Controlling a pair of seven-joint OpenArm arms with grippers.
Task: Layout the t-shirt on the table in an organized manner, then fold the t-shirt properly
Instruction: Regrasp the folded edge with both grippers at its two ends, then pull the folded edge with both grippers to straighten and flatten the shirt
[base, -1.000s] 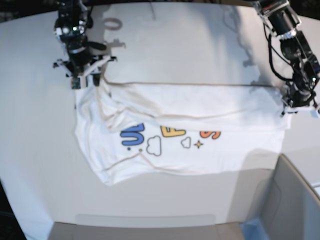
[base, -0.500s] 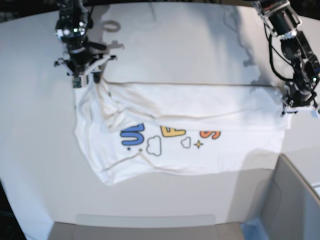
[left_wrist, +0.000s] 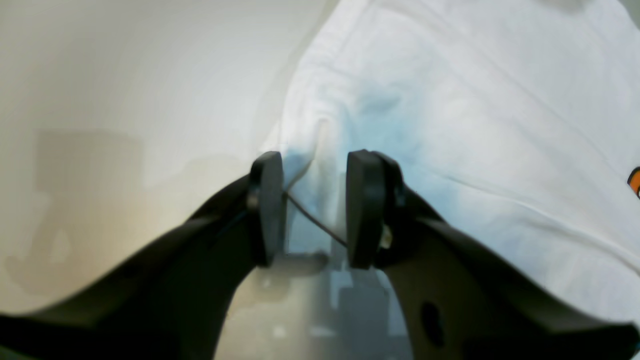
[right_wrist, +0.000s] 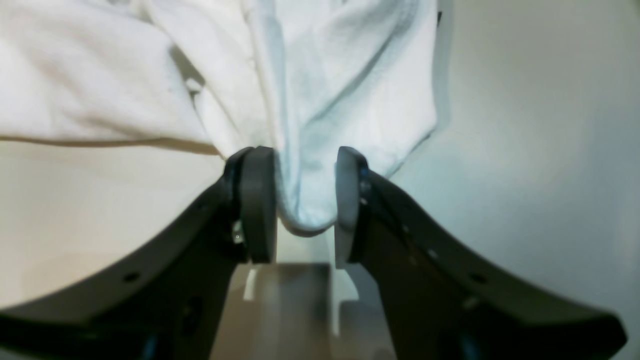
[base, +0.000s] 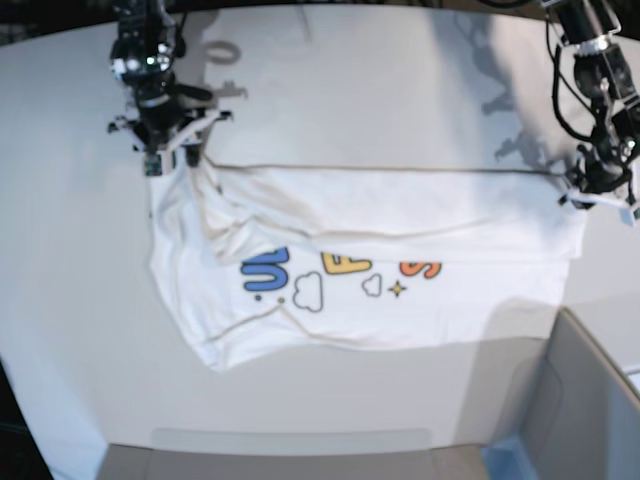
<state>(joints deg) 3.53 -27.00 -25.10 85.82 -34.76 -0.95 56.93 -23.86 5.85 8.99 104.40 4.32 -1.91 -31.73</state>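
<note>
Right hand (right_wrist: 300, 200), at the base view's left, has its pads around a bunched corner of the shirt (base: 380, 250), open and not pinching it. Folding is under way: the shirt lies across the desk (base: 80, 300) with its far part doubled over, letters half covered. Left hand (left_wrist: 312, 205), on the right, stands open at the opposite corner, cloth loose between its pads. Next, I judge, the right hand should close on the cloth.
</note>
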